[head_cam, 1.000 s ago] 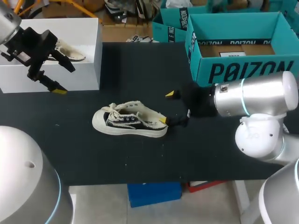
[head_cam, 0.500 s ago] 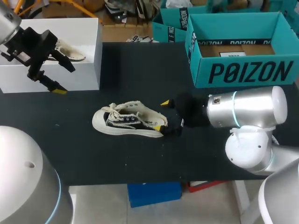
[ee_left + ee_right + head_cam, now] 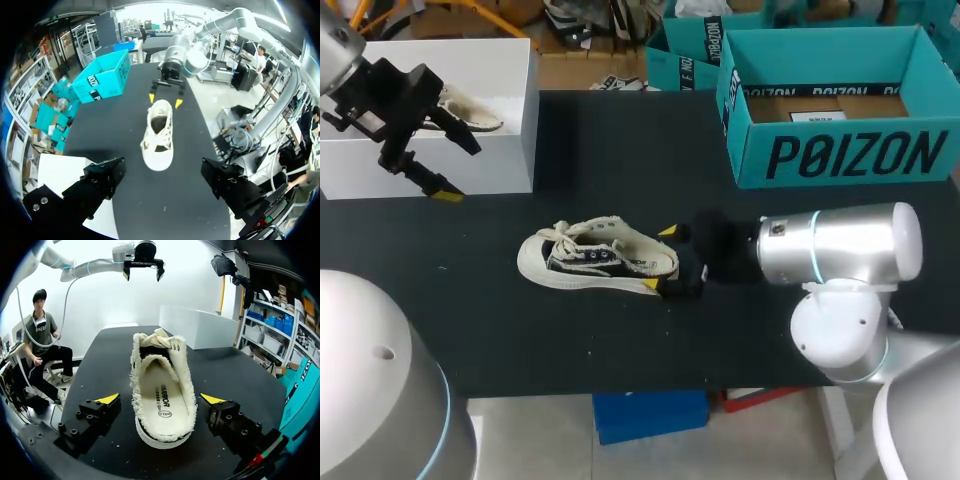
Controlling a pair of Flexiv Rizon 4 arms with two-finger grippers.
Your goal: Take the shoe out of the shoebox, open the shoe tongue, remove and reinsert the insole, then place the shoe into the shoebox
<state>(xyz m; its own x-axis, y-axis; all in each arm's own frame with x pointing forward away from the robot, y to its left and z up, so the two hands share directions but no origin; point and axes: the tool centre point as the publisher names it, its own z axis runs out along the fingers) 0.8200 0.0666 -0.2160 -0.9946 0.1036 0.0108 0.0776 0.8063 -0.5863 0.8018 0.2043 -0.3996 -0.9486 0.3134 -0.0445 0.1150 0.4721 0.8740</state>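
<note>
Black tabletop (image 3: 620, 340) carries the shoe (image 3: 598, 258) upright on its sole, well apart from the teal shoebox (image 3: 840, 150) off past its heel. The right gripper (image 3: 659, 258) straddles that heel, its fingers spread wide with a gap to the shoe on each side. The left gripper (image 3: 458, 170) hangs well beyond the toe, fingers likewise apart.

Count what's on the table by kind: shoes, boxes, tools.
Shoes: 2 (loose shoe, boxed shoe inside the white box)
Boxes: 2 (white box, teal box)
Tools: 0
Total: 4
</note>
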